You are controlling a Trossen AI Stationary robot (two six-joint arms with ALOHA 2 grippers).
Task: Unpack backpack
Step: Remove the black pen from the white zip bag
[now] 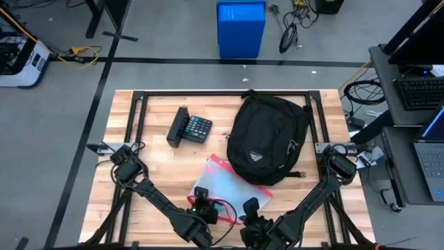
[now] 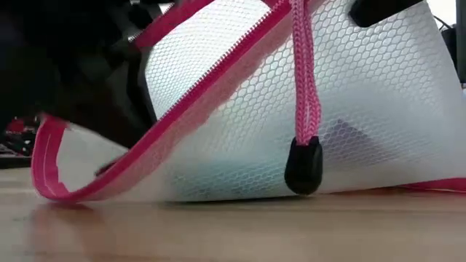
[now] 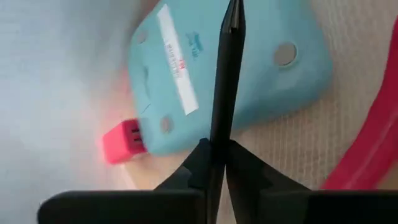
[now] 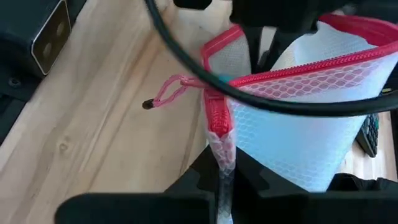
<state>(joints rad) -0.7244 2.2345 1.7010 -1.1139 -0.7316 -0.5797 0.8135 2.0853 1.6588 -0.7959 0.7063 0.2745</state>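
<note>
While the backpack (image 1: pixel 267 139) lay at about one o'clock from the mesh pouch (image 1: pixel 225 180), the right gripper (image 4: pixel 222 163) pinched the pouch's corner, seemingly to steady it as the left gripper (image 3: pixel 219 149), fingers closed on a black pen-like object, reached inside toward a teal device (image 3: pixel 249 68).

Both arms are stretched toward the near middle of the worktop. The left gripper (image 1: pixel 202 201) is closed, and the right gripper (image 1: pixel 250 208) is closed beside it.
</note>
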